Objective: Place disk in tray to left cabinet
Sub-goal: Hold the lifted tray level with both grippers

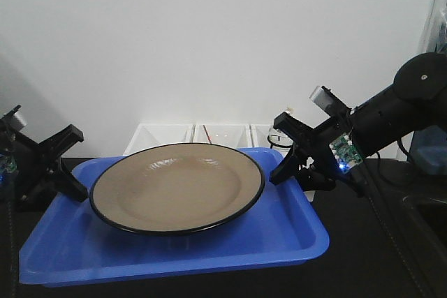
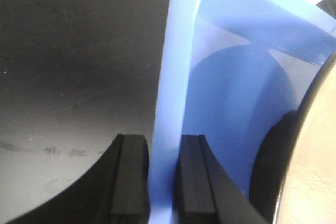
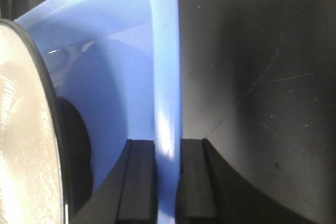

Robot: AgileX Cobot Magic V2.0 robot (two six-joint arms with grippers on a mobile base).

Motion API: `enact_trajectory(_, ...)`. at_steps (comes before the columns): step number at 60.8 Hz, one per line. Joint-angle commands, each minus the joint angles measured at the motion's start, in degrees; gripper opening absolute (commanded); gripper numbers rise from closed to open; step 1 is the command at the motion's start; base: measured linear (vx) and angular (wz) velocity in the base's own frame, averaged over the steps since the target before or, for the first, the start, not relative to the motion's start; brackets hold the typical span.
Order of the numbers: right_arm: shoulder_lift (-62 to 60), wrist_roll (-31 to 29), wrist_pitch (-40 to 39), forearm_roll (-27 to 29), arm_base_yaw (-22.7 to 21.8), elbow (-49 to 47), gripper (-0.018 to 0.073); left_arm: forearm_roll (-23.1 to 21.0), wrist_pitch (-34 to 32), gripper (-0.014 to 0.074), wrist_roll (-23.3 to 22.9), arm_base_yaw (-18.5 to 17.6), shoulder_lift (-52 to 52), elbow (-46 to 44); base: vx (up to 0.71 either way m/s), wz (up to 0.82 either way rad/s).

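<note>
The tan disk (image 1: 176, 188) with a thin black rim lies in the blue tray (image 1: 293, 239), filling most of it. My left gripper (image 1: 68, 179) is shut on the tray's left rim (image 2: 167, 129); the disk's edge (image 2: 315, 177) shows at the right of the left wrist view. My right gripper (image 1: 285, 167) is shut on the tray's right rim (image 3: 167, 114); the disk (image 3: 23, 129) shows at the left of the right wrist view. The tray is held over a dark surface, with its near edge low in the front view. The left cabinet is out of view.
Small white plastic bins (image 1: 209, 134) stand behind the tray against a white wall (image 1: 209, 33). A dark tabletop (image 2: 68, 66) lies under the tray. The right arm's black body (image 1: 412, 102) reaches in from the right edge.
</note>
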Motion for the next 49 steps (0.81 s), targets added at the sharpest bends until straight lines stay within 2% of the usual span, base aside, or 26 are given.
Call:
enact_trajectory(1, -3.4, -0.6, 1.7, 5.4, 1.5, -2.1, -0.0004, -7.0, -1.8, -0.0001, 0.3, -1.0, -2.7, -2.2, 0.00, 0.00)
enact_trajectory(13, -3.4, -0.6, 0.7, 2.0, 5.1, -2.1, -0.0004, -7.0, -1.6, -0.0001, 0.9, -1.0, -2.7, -2.2, 0.00, 0.00)
enact_trajectory(49, -3.4, -1.9, 1.0, 1.9, 5.2, -2.1, -0.0004, -7.0, -3.2, -0.0001, 3.0, -1.0, -2.8, -2.2, 0.00, 0.00)
